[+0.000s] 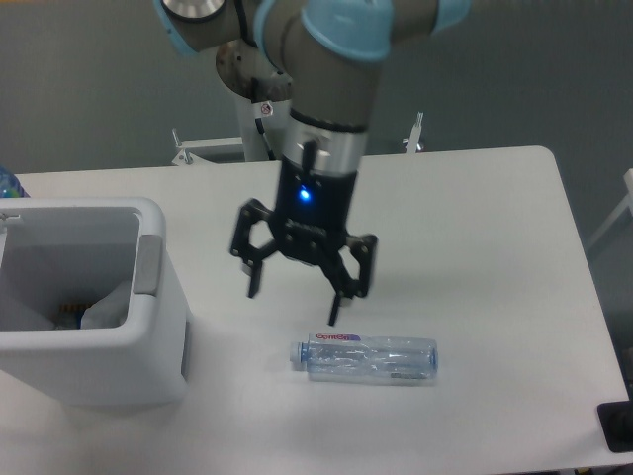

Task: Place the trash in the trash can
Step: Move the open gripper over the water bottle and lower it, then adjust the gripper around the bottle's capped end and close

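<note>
A clear crinkled plastic bottle (366, 358) with a red-and-purple label lies on its side on the white table, cap to the left. My gripper (294, 306) hangs open and empty well above and to the left of the bottle, apart from it. The large white trash can (148, 327) stands at the left edge of the table. Something pale (102, 309) shows inside it; I cannot tell if it is the paper wad.
The white table (495, 247) ends at a rounded right edge. A white metal frame (208, 148) stands behind the table's far edge. A dark object (618, 426) sits at the bottom right corner. A blue thing (6, 184) peeks in at the far left.
</note>
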